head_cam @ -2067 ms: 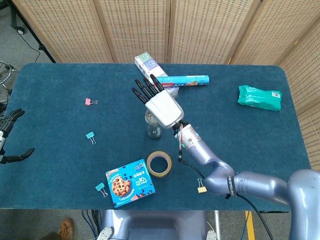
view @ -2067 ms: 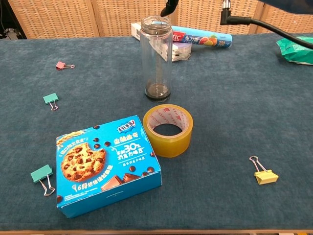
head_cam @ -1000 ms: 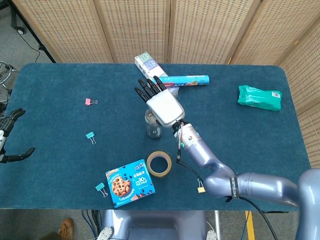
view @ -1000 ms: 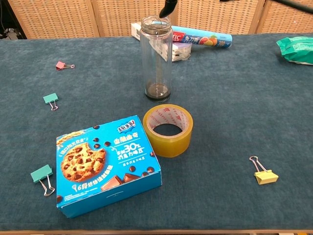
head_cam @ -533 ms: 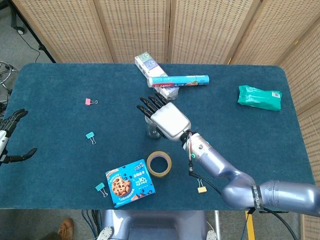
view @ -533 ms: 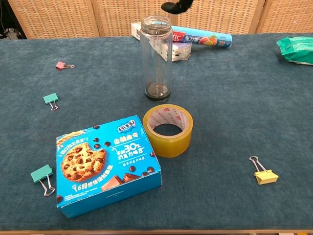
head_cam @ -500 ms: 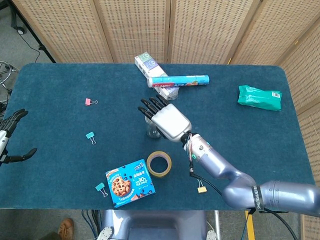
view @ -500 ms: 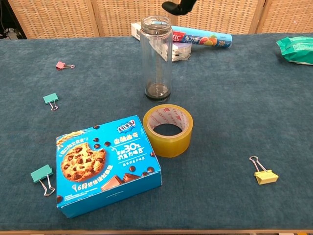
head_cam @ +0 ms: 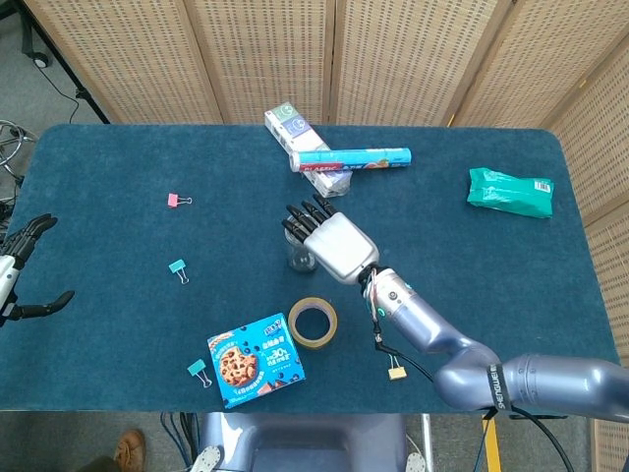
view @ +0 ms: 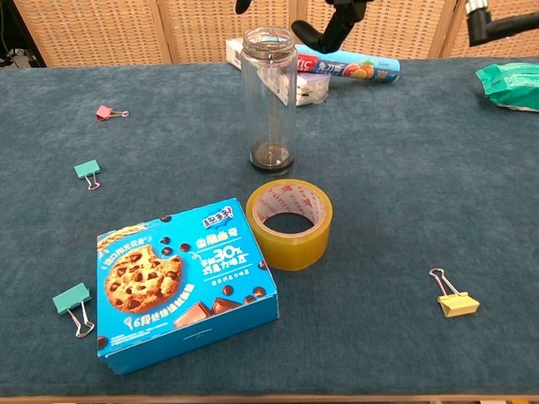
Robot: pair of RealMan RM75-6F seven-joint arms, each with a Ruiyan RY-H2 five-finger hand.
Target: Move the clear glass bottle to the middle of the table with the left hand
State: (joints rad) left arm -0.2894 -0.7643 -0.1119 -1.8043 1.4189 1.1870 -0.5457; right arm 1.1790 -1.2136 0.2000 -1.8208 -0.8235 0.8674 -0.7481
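The clear glass bottle stands upright, without a lid, near the table's middle; the chest view shows it in full, empty. My right hand hovers over its right side with fingers spread, holding nothing. Dark fingertips show just above and beside the bottle's mouth in the chest view. My left hand hangs off the table's left edge, far from the bottle, fingers apart and empty.
A yellow tape roll sits just in front of the bottle, a blue cookie box to its front left. A white box and a blue tube lie behind. Binder clips are scattered; a green packet lies at the far right.
My right hand has drawn back from beyond the bottle toward the robot and now sits over the bottle's right side. The bottle and my left hand have not moved.
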